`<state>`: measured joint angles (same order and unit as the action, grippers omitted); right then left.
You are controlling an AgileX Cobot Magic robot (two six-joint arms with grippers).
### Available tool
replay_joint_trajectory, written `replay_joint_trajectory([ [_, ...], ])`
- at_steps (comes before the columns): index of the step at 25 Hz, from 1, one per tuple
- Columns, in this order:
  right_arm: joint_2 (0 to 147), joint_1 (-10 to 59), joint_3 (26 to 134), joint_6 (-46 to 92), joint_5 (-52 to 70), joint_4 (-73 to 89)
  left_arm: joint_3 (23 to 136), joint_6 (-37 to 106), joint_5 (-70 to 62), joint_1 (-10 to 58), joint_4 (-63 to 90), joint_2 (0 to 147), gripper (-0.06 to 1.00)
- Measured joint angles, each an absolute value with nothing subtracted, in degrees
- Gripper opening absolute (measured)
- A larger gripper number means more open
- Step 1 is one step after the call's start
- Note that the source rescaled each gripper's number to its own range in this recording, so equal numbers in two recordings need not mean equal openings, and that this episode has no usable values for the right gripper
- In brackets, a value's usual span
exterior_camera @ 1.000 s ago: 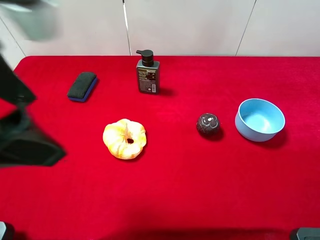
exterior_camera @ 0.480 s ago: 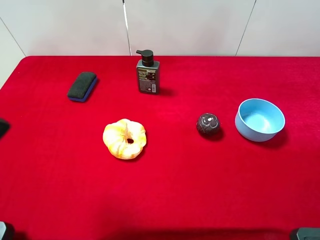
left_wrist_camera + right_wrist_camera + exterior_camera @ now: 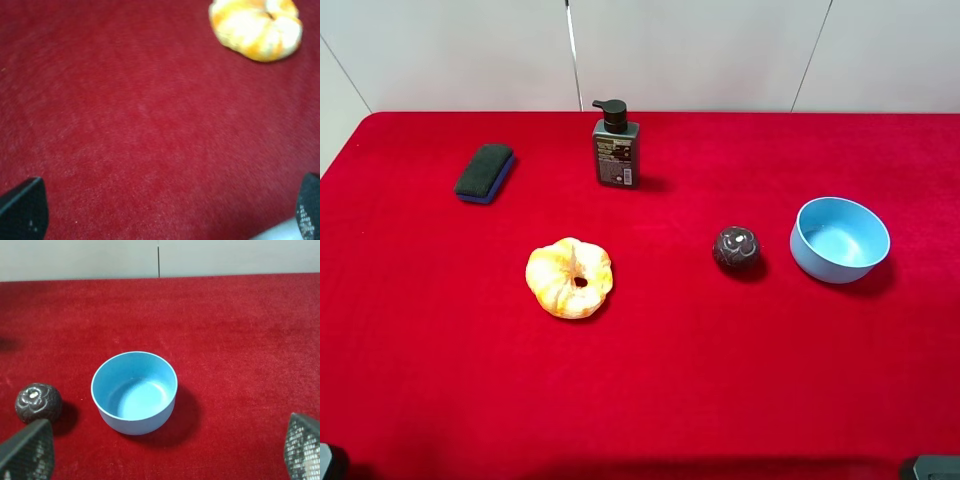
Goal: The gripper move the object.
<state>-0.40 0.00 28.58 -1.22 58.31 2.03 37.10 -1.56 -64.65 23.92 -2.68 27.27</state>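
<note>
The object, a small dark brownish ball (image 3: 736, 247) with a pale flower mark on top, rests on the red cloth right of centre, just left of a blue bowl (image 3: 840, 268). It also shows in the right wrist view (image 3: 38, 401), beside the bowl (image 3: 135, 422). Neither gripper shows in the exterior high view. In its wrist view my right gripper (image 3: 165, 450) is open and empty, back from the ball and bowl. My left gripper (image 3: 165, 207) is open and empty over bare cloth, away from an orange pumpkin-shaped thing (image 3: 256, 27).
The orange pumpkin-shaped thing (image 3: 569, 277) lies left of centre. A dark pump bottle (image 3: 616, 148) stands at the back middle. A black-and-blue eraser block (image 3: 485, 172) lies at the back left. White wall panels stand behind the table's far edge.
The left arm, blurred at the left edge of the exterior high view a second ago, has withdrawn out of that view. The objects on the cloth have not moved.
</note>
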Motion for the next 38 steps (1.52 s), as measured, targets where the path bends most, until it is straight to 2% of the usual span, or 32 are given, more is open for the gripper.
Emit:
replay_joint_trajectory([
  [9, -0.40, 0.00, 28.58, -1.22, 58.31, 2.03, 28.68, -1.31, -61.43, 10.91, -0.55, 17.44, 1.00],
  [18, -0.40, 0.00, 28.58, -1.22, 58.31, 2.03, 28.31, 1.16, -60.63, 2.32, 1.57, 5.68, 1.00],
  [23, -0.40, 0.00, 28.58, -1.22, 58.31, 2.03, 28.31, 1.21, -60.62, -0.12, 1.57, -0.08, 1.00],
  [38, -0.40, 0.00, 28.58, -1.22, 58.31, 2.03, 28.31, 1.45, -60.71, -0.23, 1.39, -0.20, 1.00],
])
